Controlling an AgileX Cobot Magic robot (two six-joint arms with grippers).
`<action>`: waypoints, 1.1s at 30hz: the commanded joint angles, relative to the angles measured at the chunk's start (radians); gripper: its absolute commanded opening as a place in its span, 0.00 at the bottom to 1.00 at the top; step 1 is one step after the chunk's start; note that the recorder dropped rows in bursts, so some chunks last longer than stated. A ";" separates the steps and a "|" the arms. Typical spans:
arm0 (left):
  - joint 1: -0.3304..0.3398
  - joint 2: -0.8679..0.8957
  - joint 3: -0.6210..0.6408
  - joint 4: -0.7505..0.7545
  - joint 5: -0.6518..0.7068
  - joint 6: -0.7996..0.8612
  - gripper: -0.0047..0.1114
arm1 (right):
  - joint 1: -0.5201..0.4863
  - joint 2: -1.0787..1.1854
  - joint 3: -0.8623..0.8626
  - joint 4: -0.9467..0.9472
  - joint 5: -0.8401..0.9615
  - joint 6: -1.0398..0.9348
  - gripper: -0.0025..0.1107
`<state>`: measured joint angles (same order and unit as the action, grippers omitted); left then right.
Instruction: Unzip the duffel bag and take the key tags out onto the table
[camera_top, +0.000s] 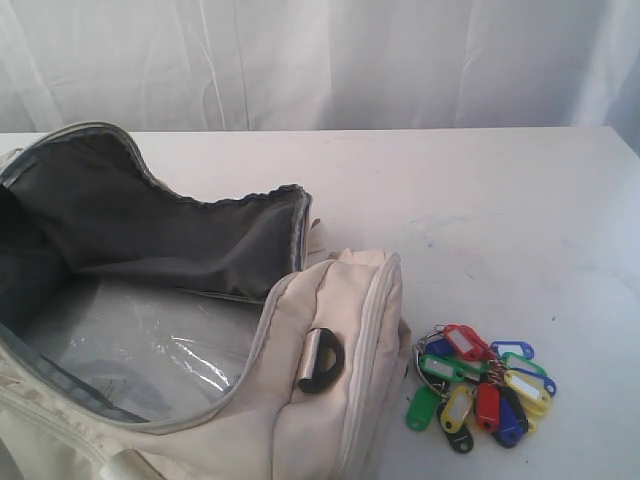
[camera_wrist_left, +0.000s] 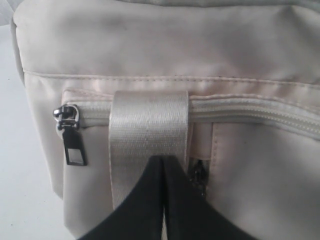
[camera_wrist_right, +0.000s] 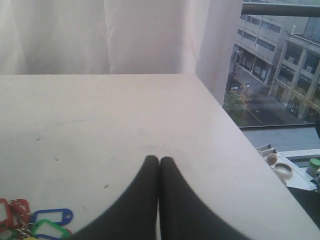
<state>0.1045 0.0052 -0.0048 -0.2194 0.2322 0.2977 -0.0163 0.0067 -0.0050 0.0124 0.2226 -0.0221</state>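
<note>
The cream-white duffel bag (camera_top: 200, 330) lies at the left of the table (camera_top: 480, 200), unzipped, its dark grey lining and a clear plastic sheet showing inside. The bunch of coloured key tags (camera_top: 482, 385) rests on the tabletop just right of the bag's end. Neither gripper appears in the exterior view. My left gripper (camera_wrist_left: 163, 159) is closed on a shiny cream strap (camera_wrist_left: 149, 135) on the bag's end, beside a grey zipper pull (camera_wrist_left: 72, 135). My right gripper (camera_wrist_right: 159, 160) is shut and empty above bare table, with a few key tags (camera_wrist_right: 35, 222) off to one side.
A black plastic D-ring (camera_top: 322, 360) sits on the bag's end. White curtains hang behind the table's far edge. In the right wrist view the table's right edge (camera_wrist_right: 235, 135) drops off toward a window with buildings outside.
</note>
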 joint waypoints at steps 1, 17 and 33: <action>0.003 -0.005 0.005 -0.010 0.001 -0.005 0.05 | -0.002 -0.007 0.005 -0.070 0.013 0.022 0.02; 0.003 -0.005 0.005 -0.010 0.001 -0.005 0.05 | -0.002 -0.007 0.005 -0.186 0.083 0.027 0.02; 0.003 -0.005 0.005 -0.010 0.001 -0.005 0.05 | -0.002 -0.007 0.005 -0.054 0.093 0.027 0.02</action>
<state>0.1045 0.0052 -0.0048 -0.2194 0.2322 0.2977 -0.0163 0.0067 -0.0050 -0.0453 0.3206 0.0000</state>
